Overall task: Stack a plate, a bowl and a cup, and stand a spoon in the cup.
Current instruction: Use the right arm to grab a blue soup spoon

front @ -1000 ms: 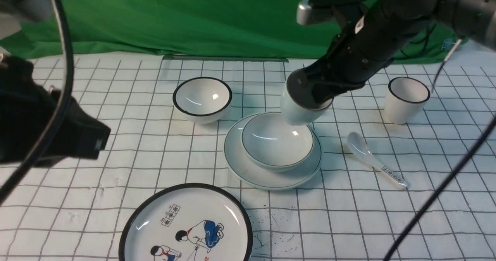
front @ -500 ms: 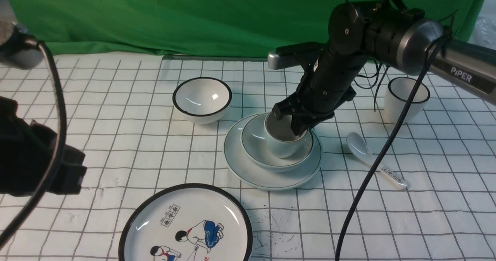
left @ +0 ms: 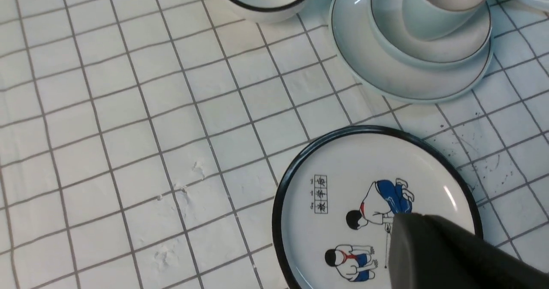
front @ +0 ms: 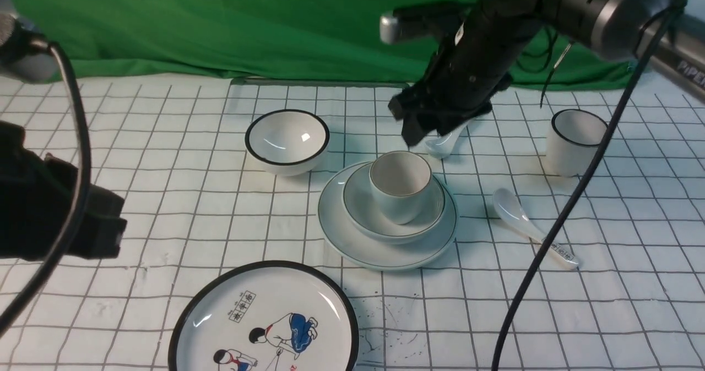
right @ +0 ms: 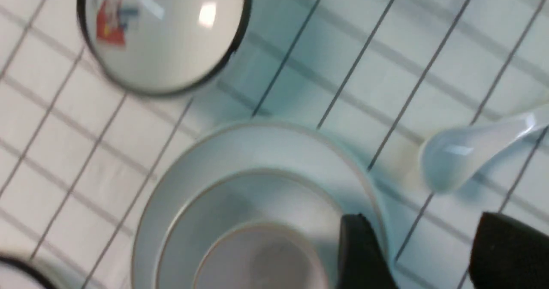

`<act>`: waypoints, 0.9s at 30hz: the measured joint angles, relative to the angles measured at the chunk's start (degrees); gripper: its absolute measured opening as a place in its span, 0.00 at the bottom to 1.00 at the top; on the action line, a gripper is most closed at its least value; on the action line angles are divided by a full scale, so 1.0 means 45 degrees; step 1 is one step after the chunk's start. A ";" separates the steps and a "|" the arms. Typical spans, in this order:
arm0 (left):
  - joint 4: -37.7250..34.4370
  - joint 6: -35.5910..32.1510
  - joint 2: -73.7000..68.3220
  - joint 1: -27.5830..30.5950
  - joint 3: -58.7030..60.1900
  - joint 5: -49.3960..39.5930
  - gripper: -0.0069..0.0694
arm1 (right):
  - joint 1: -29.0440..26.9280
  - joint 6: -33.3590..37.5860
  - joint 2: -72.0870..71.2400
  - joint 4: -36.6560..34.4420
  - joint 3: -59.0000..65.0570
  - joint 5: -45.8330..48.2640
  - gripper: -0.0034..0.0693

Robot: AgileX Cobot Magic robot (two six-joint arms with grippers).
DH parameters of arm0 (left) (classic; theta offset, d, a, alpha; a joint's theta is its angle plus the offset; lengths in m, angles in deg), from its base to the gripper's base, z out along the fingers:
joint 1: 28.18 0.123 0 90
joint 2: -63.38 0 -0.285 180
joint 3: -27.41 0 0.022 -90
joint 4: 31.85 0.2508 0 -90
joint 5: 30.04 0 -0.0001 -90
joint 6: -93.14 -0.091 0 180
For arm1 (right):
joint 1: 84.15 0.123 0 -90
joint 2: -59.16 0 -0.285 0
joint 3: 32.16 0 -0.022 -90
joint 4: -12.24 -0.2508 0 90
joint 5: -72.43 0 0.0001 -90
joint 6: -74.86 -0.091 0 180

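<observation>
Your right gripper [front: 419, 131] hangs released, clear above the cup's [front: 400, 186] far rim — left gripper [left: 433, 254] clenched, well apart leftward.

Looking down on a handleless pale white rounded cup [right: 261, 263] sitting in a wide shallow pale bowl [right: 214, 212] on a plain pale round plate [right: 193, 177]. Showing a plain white ceramic spoon [right: 463, 156] lying nearby on the gridded white surface [right: 386, 36]. Holding black jaws parted.

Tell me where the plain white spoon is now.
Front view: the plain spoon lies on the table right of centre, just behind the stacked plate, partly hidden by the right tool above it.
</observation>
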 joint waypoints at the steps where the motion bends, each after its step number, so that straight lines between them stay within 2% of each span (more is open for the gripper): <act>1: 0.0000 0.0192 0.0000 0.0000 0.0000 0.0027 0.09 | -0.0192 -0.0129 -0.0013 0.0000 -0.0044 -0.0608 0.55; 6: 0.0000 0.0930 0.0000 0.0000 0.0000 0.0098 0.09 | -0.1413 -0.0997 0.0498 -0.0854 -0.0077 -0.2804 0.48; 10: 0.0000 0.1073 0.0000 0.0000 0.0000 0.0098 0.09 | -0.2145 -0.1110 0.1272 -0.1979 -0.0077 -0.4020 0.48; 14: 0.0000 0.1096 0.0000 0.0000 0.0000 0.0098 0.09 | -0.2542 -0.1110 0.2587 -0.2589 -0.0077 -0.4885 0.56; 15: 0.0000 0.1109 0.0000 0.0000 0.0000 0.0098 0.09 | -0.2547 -0.1097 0.3155 -0.2694 -0.0077 -0.5101 0.61; 19: 0.0040 0.1085 0.0000 0.0000 0.0000 0.0098 0.09 | -0.2536 -0.0997 0.4000 -0.2810 -0.0077 -0.5520 0.71; 27: 0.0657 0.0422 0.0000 0.0000 0.0000 0.0098 0.09 | -0.2512 -0.1107 0.4430 -0.1836 -0.0077 -0.5564 0.73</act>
